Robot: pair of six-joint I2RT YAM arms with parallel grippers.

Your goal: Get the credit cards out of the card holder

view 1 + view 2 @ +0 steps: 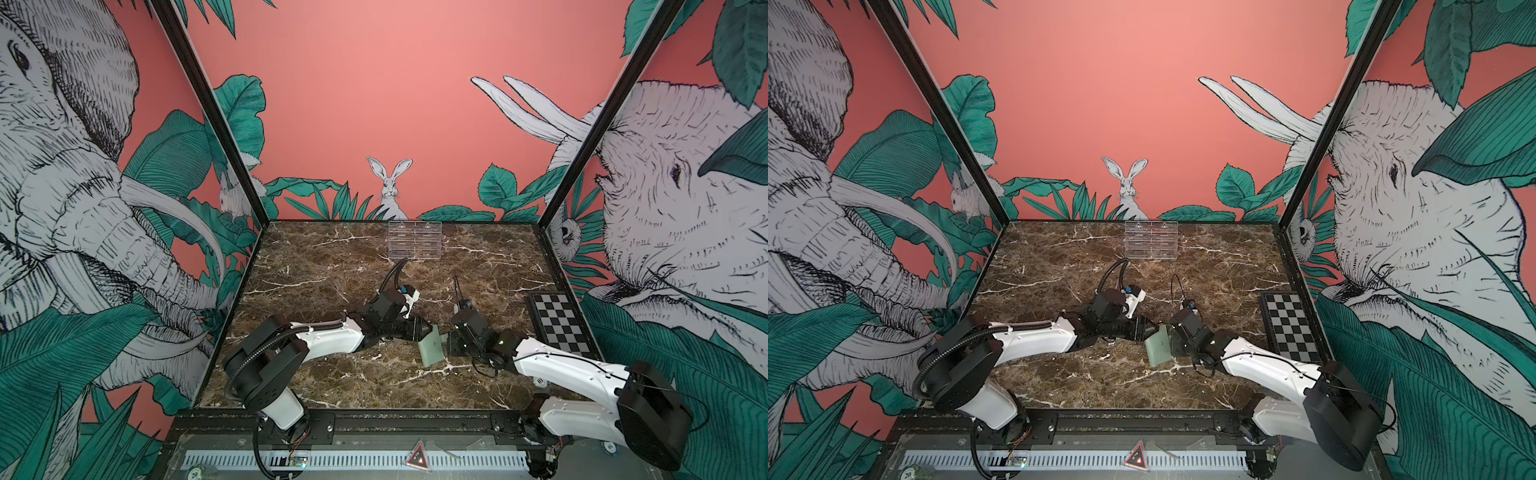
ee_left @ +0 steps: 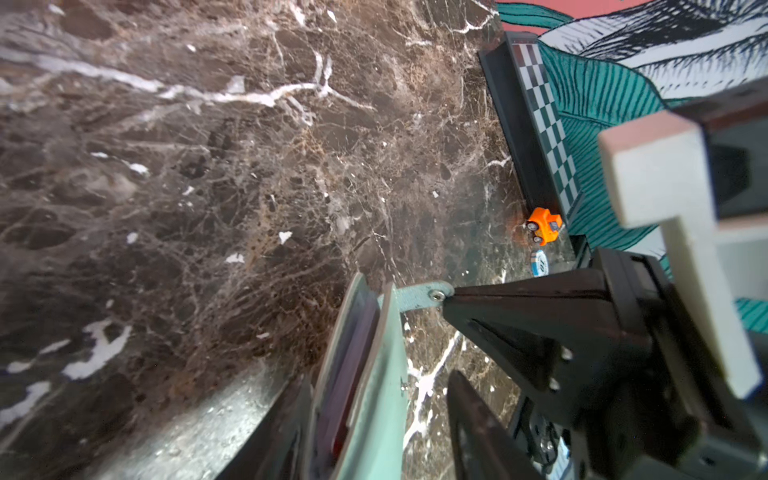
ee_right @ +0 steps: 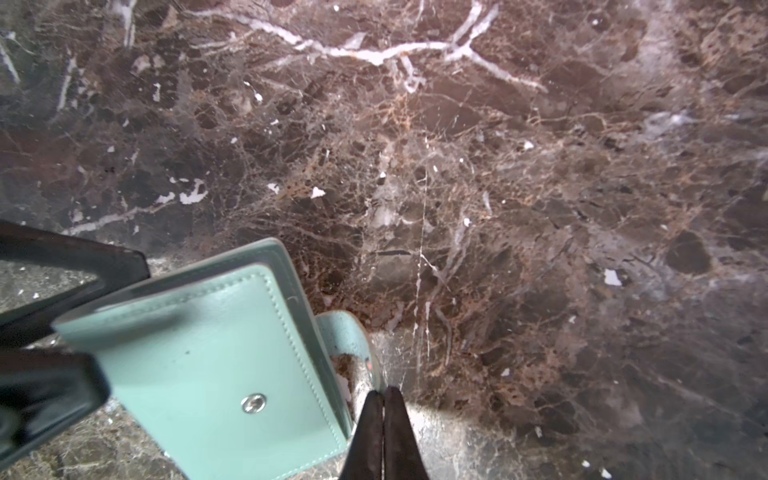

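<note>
**Wallet pinched by its tab between two hands**

The pale green wallet (image 3: 216, 353) looks like smooth leather, with stitched edges and a round metal snap (image 3: 254, 403). It stands tilted on edge over the brown, white-veined marble counter (image 3: 540, 166), near the middle. The edge of a dark red card (image 2: 351, 374) shows between its covers. A green round chip (image 1: 194, 473) on the front rail reads "20".

The right hand (image 3: 383, 395) is clenched on the wallet's curved tab (image 3: 347, 332). The left hand (image 2: 380, 380) is released, with a black finger on either side of the wallet and one finger clear of it. Both arms reach low and inward, forearms nearly level, and meet mid-counter.
</note>
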